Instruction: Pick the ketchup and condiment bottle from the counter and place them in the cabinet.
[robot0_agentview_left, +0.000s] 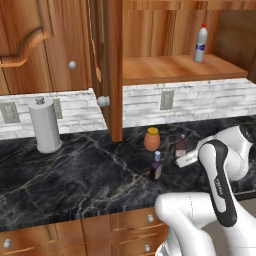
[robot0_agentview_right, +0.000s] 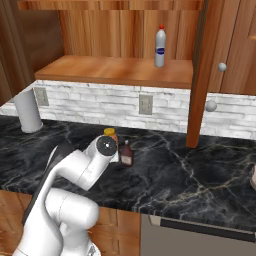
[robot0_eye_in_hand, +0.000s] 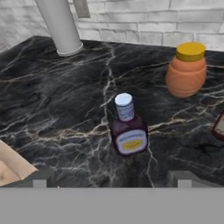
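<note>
The condiment bottle (robot0_eye_in_hand: 128, 129), dark purplish with a bluish cap and an oval yellow label, stands upright on the black marble counter (robot0_eye_in_hand: 52, 113). It is just ahead of my gripper (robot0_eye_in_hand: 111, 181), centred between the fingers. The gripper is open, with nothing between its fingertips (robot0_eye_in_hand: 40, 180). From the left base view the condiment bottle (robot0_agentview_left: 156, 166) stands in front of the ketchup (robot0_agentview_left: 180, 146), a small red-brown bottle. The ketchup (robot0_agentview_right: 126, 154) stands beside my wrist, and the ketchup (robot0_eye_in_hand: 220, 127) is cut off at the right edge. The cabinet (robot0_agentview_left: 170, 69) hangs open above.
A squat orange jar (robot0_agentview_left: 152, 139) stands behind the two bottles. A paper towel roll (robot0_agentview_left: 45, 125) is at the far left by the wall. A tall white bottle (robot0_agentview_left: 200, 44) stands on the cabinet shelf. The open cabinet door (robot0_agentview_left: 107, 65) juts out over the counter.
</note>
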